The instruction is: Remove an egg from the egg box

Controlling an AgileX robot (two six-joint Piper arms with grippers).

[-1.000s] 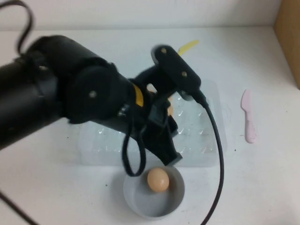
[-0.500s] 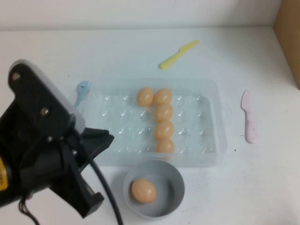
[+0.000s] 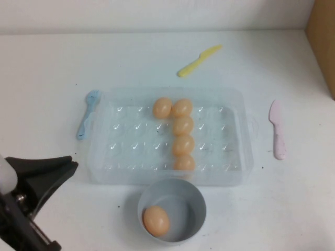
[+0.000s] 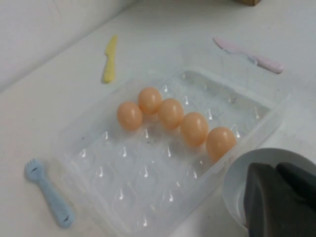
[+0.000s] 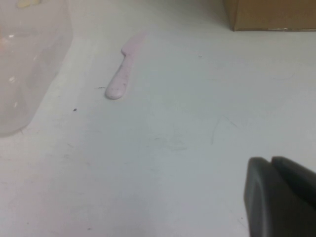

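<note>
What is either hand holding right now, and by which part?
Nothing. The left hand is shut and empty at the table's near left; the right hand holds nothing; the egg lies in the bowl.

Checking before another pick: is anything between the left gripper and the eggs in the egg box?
Nothing visible. The left gripper, empty at the table's near left, has bare table up to the egg box; the nearest egg lies uncovered. The right gripper is parked aside.

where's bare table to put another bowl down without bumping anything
Best patch: the near right of the table, bordered by the bowl and pink knife; the right gripper hangs over table near that knife. The far left, beyond the blue fork, is also bare. Crowded: the egg box with bowl and egg against it, and the left gripper near left.
</note>
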